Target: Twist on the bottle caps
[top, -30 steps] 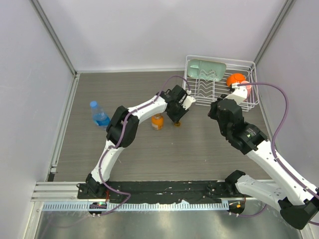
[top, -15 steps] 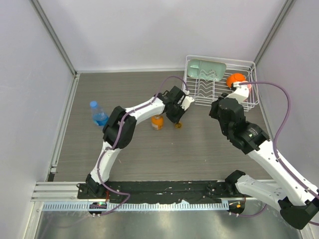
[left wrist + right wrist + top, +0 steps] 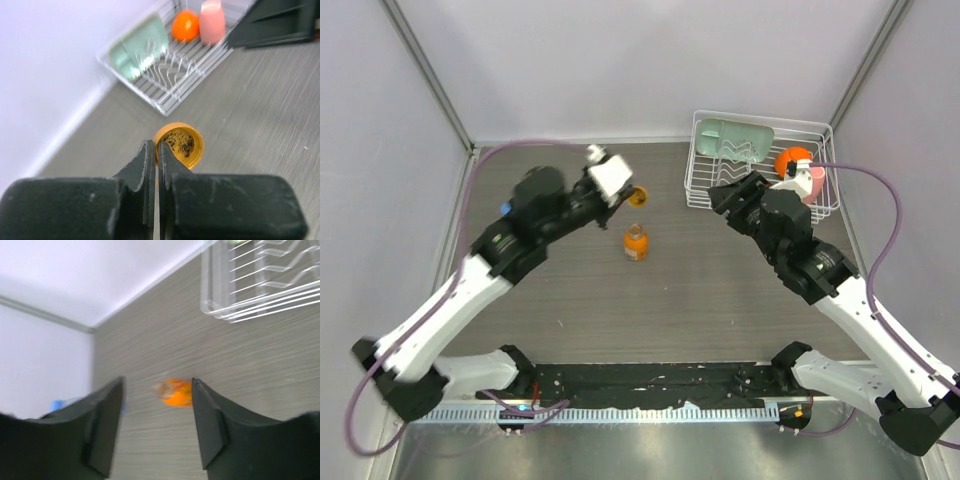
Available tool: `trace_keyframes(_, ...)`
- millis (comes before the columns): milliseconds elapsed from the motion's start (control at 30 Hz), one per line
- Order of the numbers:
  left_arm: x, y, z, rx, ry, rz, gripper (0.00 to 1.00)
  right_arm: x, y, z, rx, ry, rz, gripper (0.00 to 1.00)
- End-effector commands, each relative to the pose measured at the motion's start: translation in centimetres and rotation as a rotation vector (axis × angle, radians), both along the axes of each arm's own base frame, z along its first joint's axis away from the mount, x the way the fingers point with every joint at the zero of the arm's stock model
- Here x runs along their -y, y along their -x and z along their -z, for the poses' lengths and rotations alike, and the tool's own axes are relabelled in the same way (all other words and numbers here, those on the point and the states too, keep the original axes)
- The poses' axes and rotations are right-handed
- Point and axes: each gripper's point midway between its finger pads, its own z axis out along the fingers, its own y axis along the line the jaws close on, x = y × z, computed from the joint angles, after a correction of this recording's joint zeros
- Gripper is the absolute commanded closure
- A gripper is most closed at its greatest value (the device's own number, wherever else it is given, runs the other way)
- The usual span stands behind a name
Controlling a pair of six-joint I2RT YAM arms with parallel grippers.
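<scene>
Grey tabletop — orange bottle, wire rack

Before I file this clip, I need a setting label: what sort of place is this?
Probably a lab test cell staged as a kitchen counter: plain white walls enclose a wood-grain table, two robot arms bolted at its near edge, and a wire dish rack sits in the far right corner.
</scene>
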Motion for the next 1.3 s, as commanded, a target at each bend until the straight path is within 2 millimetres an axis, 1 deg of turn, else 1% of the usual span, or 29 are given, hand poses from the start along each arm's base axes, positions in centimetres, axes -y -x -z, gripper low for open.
trace_keyframes(0, -0.6, 4.3, -5.8, 0.363, 0.123, 0.157, 1.0, -5.6, 0.5, -3.5, 0.049, -0.44, -0.183, 0.34)
trace_keyframes(33, -0.6, 5.1, -6.2, 0.391, 0.137, 0.169, 1.0, -6.4, 0.8, -3.8, 0.053, -0.505, -0.227, 0.31)
trace_keyframes(67, -1.0, 4.8, -6.6, 0.411, 0.146, 0.129, 1.0, -7.3, 1.0, -2.5, 0.007, -0.612, -0.253, 0.27)
trace_keyframes(100, -1.1, 4.7, -7.2, 0.451, 0.177, 0.11, 1.0, -8.6, 2.1, -5.4, 0.085, -0.729, -0.378, 0.21)
trace_keyframes(133, -1.4, 4.5, -7.7, 0.468, 0.202, 0.085, 1.0, -9.0, 2.5, -6.1, 0.104, -0.811, -0.419, 0.19)
trace_keyframes(167, -1.7, 4.5, -8.1, 0.485, 0.218, 0.072, 1.0, -9.4, 2.7, -4.8, 0.074, -0.907, -0.436, 0.18)
trace_keyframes(200, -1.7, 4.5, -8.2, 0.5, 0.224, 0.07, 1.0, -9.5, 3.5, -6.9, 0.146, -0.984, -0.507, 0.16)
trace_keyframes(233, -1.7, 4.5, -8.2, 0.503, 0.228, 0.071, 1.0, -9.9, 3.4, -6.7, 0.15, -1.004, -0.527, 0.15)
trace_keyframes(267, -1.8, 4.6, -8.3, 0.505, 0.234, 0.07, 1.0, -10.2, 3.6, -7.0, 0.163, -1.015, -0.558, 0.14)
trace_keyframes(300, -1.7, 4.6, -8.1, 0.505, 0.24, 0.073, 1.0, -10.4, 4.0, -8.0, 0.193, -1.029, -0.601, 0.12)
trace_keyframes(333, -1.6, 4.7, -8.1, 0.505, 0.245, 0.079, 1.0, -10.9, 3.7, -7.8, 0.187, -1.033, -0.616, 0.11)
trace_keyframes(400, -1.4, 4.6, -7.5, 0.498, 0.238, 0.085, 1.0, -10.9, 4.2, -9.7, 0.251, -1.069, -0.67, 0.09)
trace_keyframes(433, -1.2, 4.5, -7.2, 0.491, 0.233, 0.085, 1.0, -11.3, 3.8, -9.4, 0.246, -1.071, -0.678, 0.08)
trace_keyframes(500, -0.5, 3.8, -6.4, 0.46, 0.217, 0.082, 1.0, -11.5, 3.9, -10.1, 0.28, -1.082, -0.707, 0.08)
trace_keyframes(567, -0.1, 3.6, -6.2, 0.443, 0.223, 0.09, 1.0, -11.9, 3.1, -9.2, 0.263, -1.099, -0.701, 0.08)
trace_keyframes(600, 0.3, 3.5, -5.9, 0.441, 0.222, 0.1, 1.0, -11.7, 3.4, -9.8, 0.296, -1.13, -0.72, 0.08)
trace_keyframes(667, 0.6, 3.3, -5.8, 0.446, 0.222, 0.103, 1.0, -11.8, 2.9, -9.4, 0.284, -1.202, -0.732, 0.08)
trace_keyframes(733, 0.7, 3.1, -5.5, 0.451, 0.21, 0.104, 1.0, -12.1, 2.9, -9.6, 0.264, -1.245, -0.767, 0.08)
trace_keyframes(767, 0.7, 3.0, -5.7, 0.471, 0.208, 0.101, 1.0, -12.5, 2.5, -9.1, 0.25, -1.247, -0.773, 0.08)
trace_keyframes(900, 1.0, 2.9, -5.0, 0.495, 0.191, 0.117, 1.0, -12.8, 2.6, -9.4, 0.249, -1.245, -0.793, 0.08)
trace_keyframes(967, 1.1, 3.0, -4.6, 0.501, 0.184, 0.125, 1.0, -13.0, 2.8, -9.7, 0.252, -1.236, -0.811, 0.09)
trace_keyframes(1133, 1.3, 3.2, -3.9, 0.531, 0.159, 0.151, 1.0, -13.0, 3.1, -9.9, 0.243, -1.24, -0.822, 0.19)
trace_keyframes(1267, 1.2, 3.3, -4.0, 0.563, 0.154, 0.154, 1.0, -13.1, 3.3, -10.1, 0.235, -1.241, -0.839, 0.25)
